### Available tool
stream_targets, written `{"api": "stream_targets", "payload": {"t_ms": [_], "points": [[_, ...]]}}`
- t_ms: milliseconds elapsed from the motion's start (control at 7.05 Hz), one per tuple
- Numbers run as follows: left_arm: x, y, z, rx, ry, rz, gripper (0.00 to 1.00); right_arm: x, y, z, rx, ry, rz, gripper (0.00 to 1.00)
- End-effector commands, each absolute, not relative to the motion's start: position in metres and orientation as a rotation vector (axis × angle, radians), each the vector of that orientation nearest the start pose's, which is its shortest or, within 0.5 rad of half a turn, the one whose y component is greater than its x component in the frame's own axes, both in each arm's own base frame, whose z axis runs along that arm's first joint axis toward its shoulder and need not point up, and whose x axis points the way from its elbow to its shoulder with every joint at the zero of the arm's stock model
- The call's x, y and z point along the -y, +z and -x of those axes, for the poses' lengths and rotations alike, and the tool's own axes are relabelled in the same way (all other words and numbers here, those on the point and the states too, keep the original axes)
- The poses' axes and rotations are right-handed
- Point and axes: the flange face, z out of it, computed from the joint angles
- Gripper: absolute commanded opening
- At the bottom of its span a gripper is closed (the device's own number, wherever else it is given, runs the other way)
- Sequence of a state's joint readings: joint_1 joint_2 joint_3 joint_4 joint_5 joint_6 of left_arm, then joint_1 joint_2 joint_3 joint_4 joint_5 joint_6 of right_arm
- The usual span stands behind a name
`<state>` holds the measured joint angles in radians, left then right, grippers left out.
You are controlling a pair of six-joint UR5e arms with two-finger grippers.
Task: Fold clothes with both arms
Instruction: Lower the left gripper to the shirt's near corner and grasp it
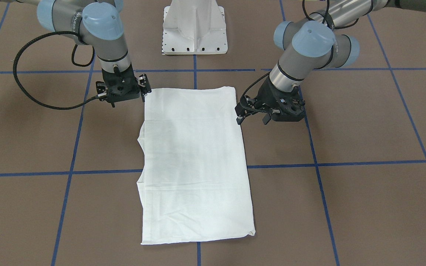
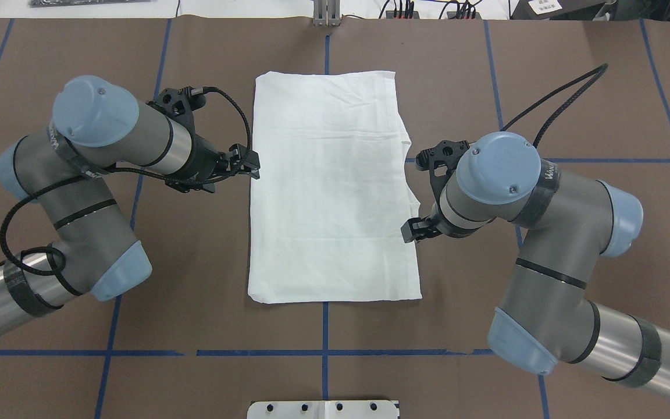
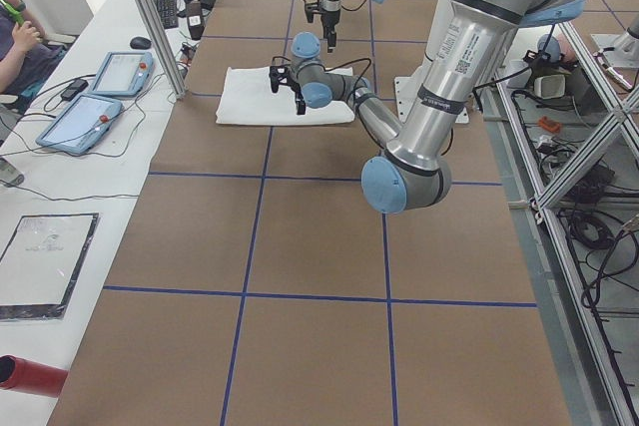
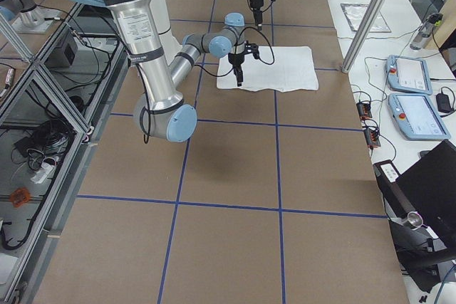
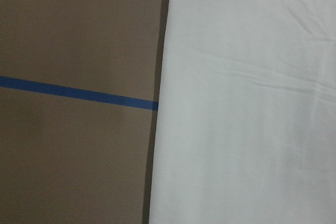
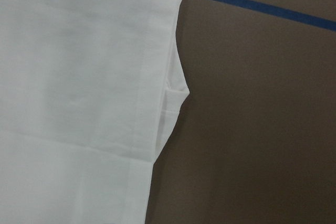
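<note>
On the left, we see the left gripper [image 2: 249, 166], jaws apart and empty, at the edge of the white T-shirt [image 2: 329, 192]. The shirt lies mid-table, folded into a long rectangle. The right gripper [image 2: 412, 230] is also parted and empty. We judge both must pinch the edges for the next fold.

Overhead and front views face each other, steep; side views distant; wrist cameras close on shirt [image 5: 247, 103] edges.
</note>
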<state>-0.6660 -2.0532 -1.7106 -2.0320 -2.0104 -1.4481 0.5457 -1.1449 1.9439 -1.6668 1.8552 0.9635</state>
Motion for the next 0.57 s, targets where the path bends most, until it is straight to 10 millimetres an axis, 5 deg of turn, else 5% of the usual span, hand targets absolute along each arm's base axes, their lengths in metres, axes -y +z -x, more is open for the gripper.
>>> {"api": "stream_targets", "payload": {"t_ms": [0,284,426], "points": [[0.396,0.263,-0.497,-1.176,-0.339,0.078,1.0,0.385,0.258,0.435,0.799,-0.07,-0.129,1.0],[0.333,0.281,-0.531,-1.138,-0.392,0.147,1.0,0.38,0.25,0.434,0.827,-0.056,-0.102,1.0],[0.329,0.285,-0.534,-1.126,-0.401,0.142,1.0,0.379,0.249,0.436,0.829,-0.05,-0.097,1.0]]}}
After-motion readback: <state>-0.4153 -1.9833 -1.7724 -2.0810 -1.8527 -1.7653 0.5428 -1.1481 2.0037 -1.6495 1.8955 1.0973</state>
